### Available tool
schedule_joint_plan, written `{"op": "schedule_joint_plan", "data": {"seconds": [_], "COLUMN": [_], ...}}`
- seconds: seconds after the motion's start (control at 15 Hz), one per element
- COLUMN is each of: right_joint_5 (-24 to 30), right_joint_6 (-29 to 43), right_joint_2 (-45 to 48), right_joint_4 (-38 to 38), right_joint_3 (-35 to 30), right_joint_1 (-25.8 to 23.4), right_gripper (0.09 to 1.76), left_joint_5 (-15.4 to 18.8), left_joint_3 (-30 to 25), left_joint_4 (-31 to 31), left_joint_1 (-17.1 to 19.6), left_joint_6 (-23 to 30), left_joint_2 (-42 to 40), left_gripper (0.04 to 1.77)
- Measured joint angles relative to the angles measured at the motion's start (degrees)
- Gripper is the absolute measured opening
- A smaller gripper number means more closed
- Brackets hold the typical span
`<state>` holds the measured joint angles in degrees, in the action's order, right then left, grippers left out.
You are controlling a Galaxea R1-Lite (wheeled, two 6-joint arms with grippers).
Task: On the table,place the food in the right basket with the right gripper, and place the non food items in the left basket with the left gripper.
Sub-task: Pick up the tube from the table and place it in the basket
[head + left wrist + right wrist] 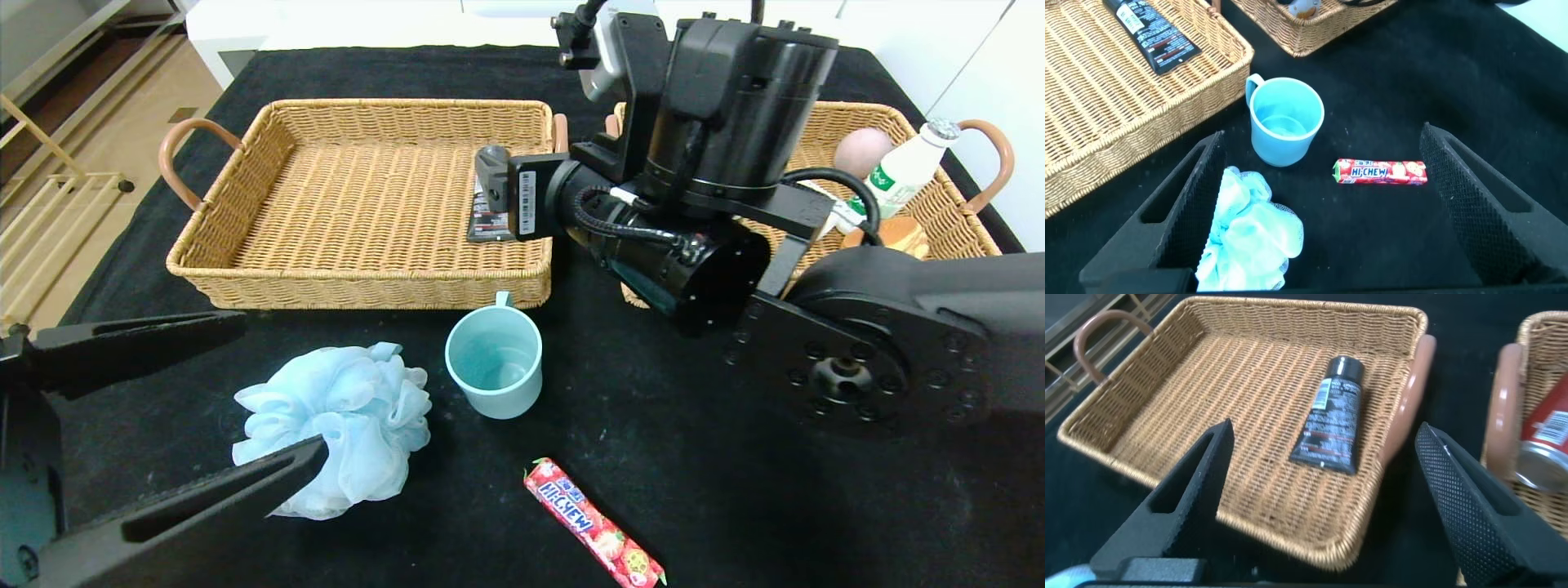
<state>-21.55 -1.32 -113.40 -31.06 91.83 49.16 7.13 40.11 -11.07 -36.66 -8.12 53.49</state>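
My left gripper [1323, 135] is open just above the black table [694, 506]. The pale-blue pouf [335, 429] lies between its fingers, against one finger [1184, 196]. The teal mug [495, 359] stands upright beyond the pouf, also in the left wrist view [1284, 118]. The red Hi-Chew stick [592, 523] lies on the cloth near the front. My right gripper [1324, 431] is open and empty, held over the left basket's [359, 286] near right corner. The dark tube [1331, 416] lies in that basket. A white bottle with green print [902, 171] lies in the right basket [963, 220]. The blue-capped bottle is hidden.
My right arm [702, 163] reaches across the gap between the baskets and hides much of the right basket. A pinkish round thing [861, 149] and a bread-like thing [898, 233] also lie in the right basket. The table's left edge borders the floor.
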Motion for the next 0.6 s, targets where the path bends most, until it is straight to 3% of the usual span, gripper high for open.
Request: {"op": "schedule_joint_plan", "data": {"seconds": [0.6], "right_joint_5": [0.06], "right_joint_6": [0.06], "right_joint_2": [15.96], "right_joint_4": [2.07], "right_joint_3": [-20.7], "right_joint_1": [-1.01], "right_gripper": [1.68], "left_joint_5": [-0.16], "left_joint_3": [-0.12], "left_joint_4": [0.05], "left_joint_1": [0.0], "left_joint_6": [0.0], "left_joint_2": [0.33], "left_gripper": [1.72]}}
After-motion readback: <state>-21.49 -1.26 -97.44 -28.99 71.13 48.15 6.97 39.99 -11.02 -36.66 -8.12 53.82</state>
